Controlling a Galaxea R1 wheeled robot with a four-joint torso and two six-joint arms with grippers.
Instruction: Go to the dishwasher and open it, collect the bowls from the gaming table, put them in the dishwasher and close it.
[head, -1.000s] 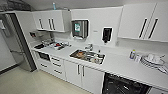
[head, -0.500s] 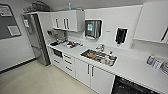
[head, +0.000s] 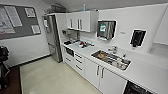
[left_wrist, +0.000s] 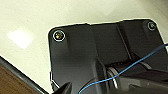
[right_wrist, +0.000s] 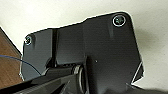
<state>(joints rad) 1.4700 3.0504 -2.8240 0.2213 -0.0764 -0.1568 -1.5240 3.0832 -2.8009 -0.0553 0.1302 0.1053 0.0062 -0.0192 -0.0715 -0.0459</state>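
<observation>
So the kitchenette runs diagonally from upper left down to the lower right: a tall steel fridge (head: 53, 37) at the far end, white wall cupboards (head: 79, 21), then a long white counter (head: 147, 72) with a sink (head: 111, 59) full of dishes. White drawers (head: 78, 61) and cupboard doors (head: 100, 75) sit under it. The dishwasher (head: 136, 88) looks like the dark front at the bottom right edge, mostly cut off, so no telling its handle direction. Pale floor (head: 50, 77) leads up to it. Can't tell either pincer's state.

White cabinets (head: 96, 72) and counter (head: 147, 72) — steel-grey fridge (head: 53, 37), pale floor (head: 50, 77).
</observation>
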